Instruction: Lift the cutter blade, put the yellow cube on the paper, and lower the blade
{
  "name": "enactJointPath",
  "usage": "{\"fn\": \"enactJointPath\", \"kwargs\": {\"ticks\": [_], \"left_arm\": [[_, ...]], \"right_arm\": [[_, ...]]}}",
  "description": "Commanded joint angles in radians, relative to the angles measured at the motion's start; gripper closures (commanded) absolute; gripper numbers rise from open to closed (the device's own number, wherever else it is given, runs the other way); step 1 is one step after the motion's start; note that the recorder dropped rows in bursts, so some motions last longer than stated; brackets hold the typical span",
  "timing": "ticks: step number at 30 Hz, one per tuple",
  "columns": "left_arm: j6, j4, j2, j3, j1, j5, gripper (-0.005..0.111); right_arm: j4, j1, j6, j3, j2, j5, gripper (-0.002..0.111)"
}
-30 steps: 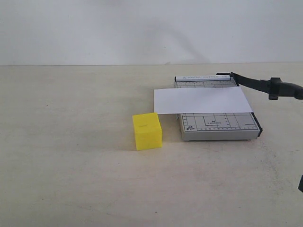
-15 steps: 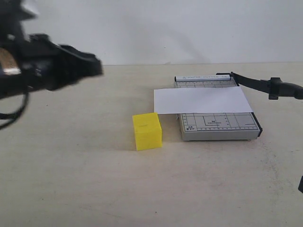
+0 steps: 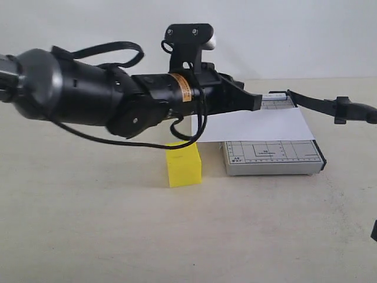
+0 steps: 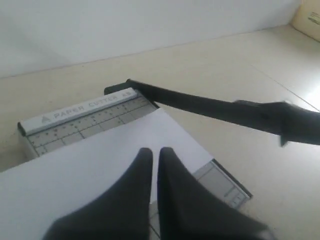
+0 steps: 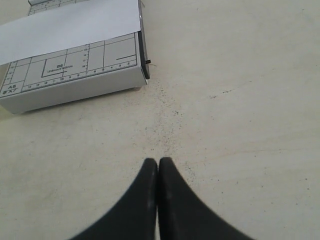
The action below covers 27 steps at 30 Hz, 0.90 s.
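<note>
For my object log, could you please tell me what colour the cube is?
Bright yellow, plain on every visible face; the cube shows best in the exterior view.

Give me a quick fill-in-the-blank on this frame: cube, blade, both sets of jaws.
1. The yellow cube rests on the ___, beside the cutter board.
2. The cutter blade is ___, clear of the board.
3. The left arm holds its jaws above the white ___.
4. In the right wrist view the jaws are ___, with nothing between them.
Missing words: table; raised; paper; shut.
</note>
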Motion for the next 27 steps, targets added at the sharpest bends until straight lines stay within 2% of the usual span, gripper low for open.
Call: {"fn": "enactJointPath", "kwargs": {"ticks": [1,4,6,9,10,14,17,18,19,21,24,27], "left_arm": [[-0.001,-0.03,0.096,-0.112,-0.012,-0.035,0.102],[0.0,-0.107,0.153,-0.112,-0.035,-0.234,0.102],[0.071,-0.305,0.201,-0.112,-0.063,-0.382,0.102],[0.255,-0.642,0.259,-0.112,-0.109,-0.471,0.102],[0.312,-0.684,0.273,-0.112,-0.118,-0.472,0.102],[0.609,-0.663,0.307,-0.112,-0.156,-0.409,0.102],[0.664,-0.736,0.333,-0.141,-0.162,-0.373,0.102],[0.681,-0.748,0.339,-0.161,-0.154,-0.328,0.102],[0.765,-0.798,0.356,-0.24,-0.135,-0.131,0.102],[0.911,-0.928,0.395,-0.37,-0.109,0.077,0.102],[0.982,-1.029,0.44,-0.476,-0.102,0.125,0.102],[1.021,-1.065,0.475,-0.497,-0.102,0.143,0.102]], "right_arm": [[-0.003,0.001,-0.002,0.0,0.0,0.0,0.108],[-0.014,0.001,-0.042,0.0,0.0,-0.015,0.108],[-0.014,0.001,-0.072,0.0,0.0,-0.049,0.108],[-0.014,0.001,-0.081,0.0,0.0,-0.099,0.108],[-0.014,0.001,-0.084,0.0,0.0,-0.106,0.108],[-0.014,0.001,-0.084,0.0,0.0,-0.107,0.108],[-0.014,0.001,-0.084,0.0,0.0,-0.105,0.108],[-0.014,0.001,-0.084,0.0,0.0,-0.105,0.108],[-0.014,0.001,-0.084,0.0,0.0,-0.105,0.108],[-0.014,0.001,-0.084,0.0,0.0,-0.102,0.108],[-0.014,0.001,-0.082,0.0,0.0,-0.094,0.108],[-0.014,0.001,-0.082,0.0,0.0,-0.062,0.108]]}}
